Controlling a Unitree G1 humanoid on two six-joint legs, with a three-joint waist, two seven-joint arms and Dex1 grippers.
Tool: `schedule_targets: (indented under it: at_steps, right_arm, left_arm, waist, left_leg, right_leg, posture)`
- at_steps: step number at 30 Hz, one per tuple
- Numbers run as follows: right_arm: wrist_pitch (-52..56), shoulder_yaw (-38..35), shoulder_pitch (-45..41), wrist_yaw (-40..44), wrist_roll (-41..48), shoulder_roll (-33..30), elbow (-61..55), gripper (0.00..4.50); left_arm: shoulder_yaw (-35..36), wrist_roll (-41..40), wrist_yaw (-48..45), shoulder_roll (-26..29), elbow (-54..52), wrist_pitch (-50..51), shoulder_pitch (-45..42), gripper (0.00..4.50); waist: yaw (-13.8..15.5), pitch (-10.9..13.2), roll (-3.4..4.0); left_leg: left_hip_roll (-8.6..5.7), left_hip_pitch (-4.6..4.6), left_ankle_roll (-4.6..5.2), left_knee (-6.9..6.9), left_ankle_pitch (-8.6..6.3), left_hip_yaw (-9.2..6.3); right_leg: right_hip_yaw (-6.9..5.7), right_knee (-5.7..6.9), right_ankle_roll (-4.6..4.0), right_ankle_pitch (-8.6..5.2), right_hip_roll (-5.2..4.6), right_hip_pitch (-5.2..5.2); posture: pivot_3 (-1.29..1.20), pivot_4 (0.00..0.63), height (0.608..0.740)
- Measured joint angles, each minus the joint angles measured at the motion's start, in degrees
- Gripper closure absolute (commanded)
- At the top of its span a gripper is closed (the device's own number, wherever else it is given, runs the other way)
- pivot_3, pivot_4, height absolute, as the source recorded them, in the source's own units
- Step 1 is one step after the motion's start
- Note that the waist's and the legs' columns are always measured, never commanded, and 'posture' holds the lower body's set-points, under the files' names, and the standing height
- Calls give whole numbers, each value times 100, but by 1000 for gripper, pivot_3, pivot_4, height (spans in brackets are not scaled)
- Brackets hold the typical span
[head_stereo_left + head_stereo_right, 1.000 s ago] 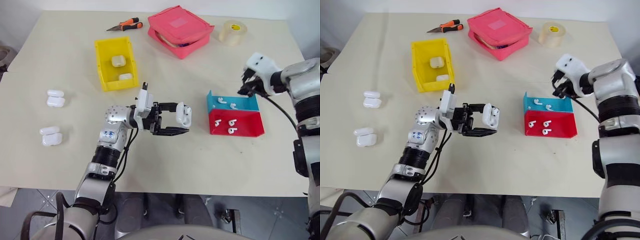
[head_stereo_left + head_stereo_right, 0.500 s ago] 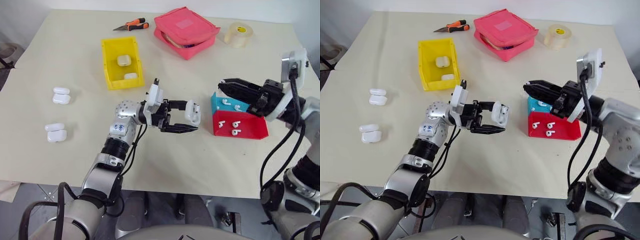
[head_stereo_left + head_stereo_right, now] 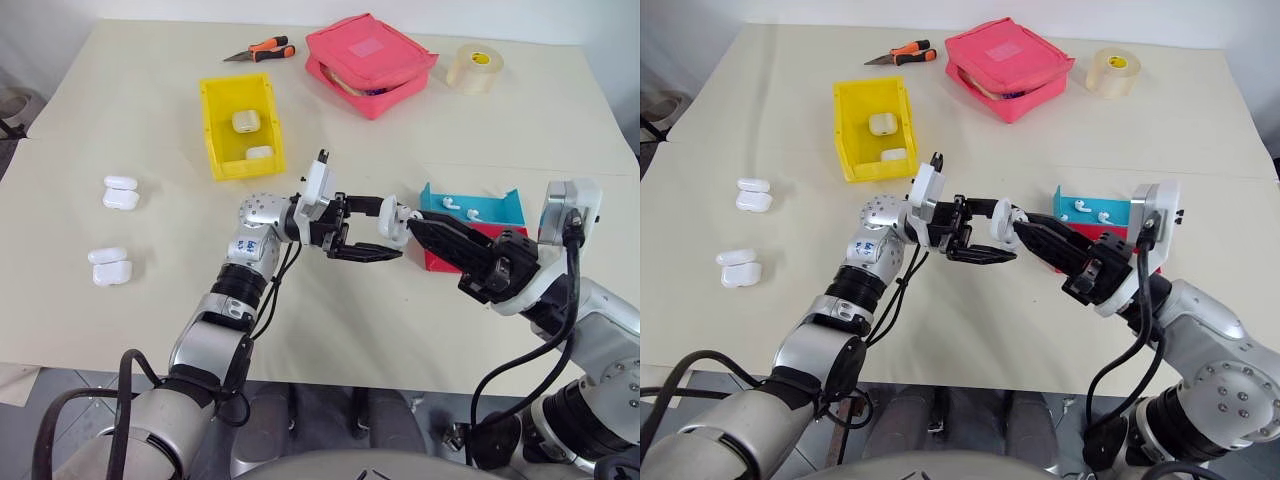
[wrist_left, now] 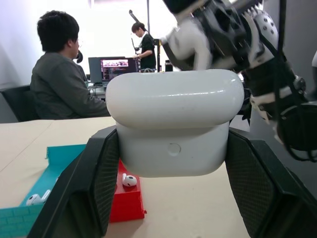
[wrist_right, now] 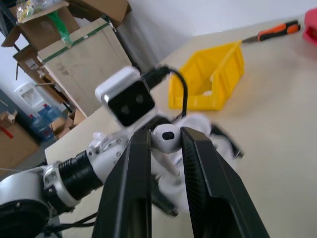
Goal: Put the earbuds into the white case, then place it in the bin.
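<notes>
Bringing the right claw [image 3: 420, 228], pinched on a tiny glossy white plastic earbud [image 5: 166, 137], up to the small glossy white rounded case [image 3: 392, 222] that my left claw [image 3: 385, 232] clamps above the desk [image 3: 330, 330]. Its lid looks open, so putting the earbud in comes next. Farther back sits the bright yellow rectangular plastic bin [image 3: 218, 128].

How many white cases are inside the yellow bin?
2. One white case lies near the middle of the yellow bin; the other lies at the end nearer the robot. None looks hidden inside.
</notes>
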Motion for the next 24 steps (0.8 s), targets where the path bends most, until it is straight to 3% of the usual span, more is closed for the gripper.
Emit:
schedule_targets:
  at_steps: [12, 24]
  right_arm:
    - [-1616, 1235, 798, -541, 169, -637, 236, 3963]
    - [-3201, 2087, 1542, -191, -238, -1438, 323, 3963]
  left_arm:
    - [-4, -4, -72, 5, -150, 79, 36, 1702]
    - [-80, -3, -100, 19, -437, 343, 253, 1702]
  waist:
    - [4, 0, 0]
    - [10, 0, 0]
  left_leg:
    - [0, 1, 2, -1, -1, 4]
    - [0, 1, 4, 0, -2, 5]
  right_leg:
    - [3, -2, 0, 0, 2, 0]
    - [5, -6, 0, 0, 2, 1]
  posture:
    - [0, 150, 740]
    - [0, 150, 740]
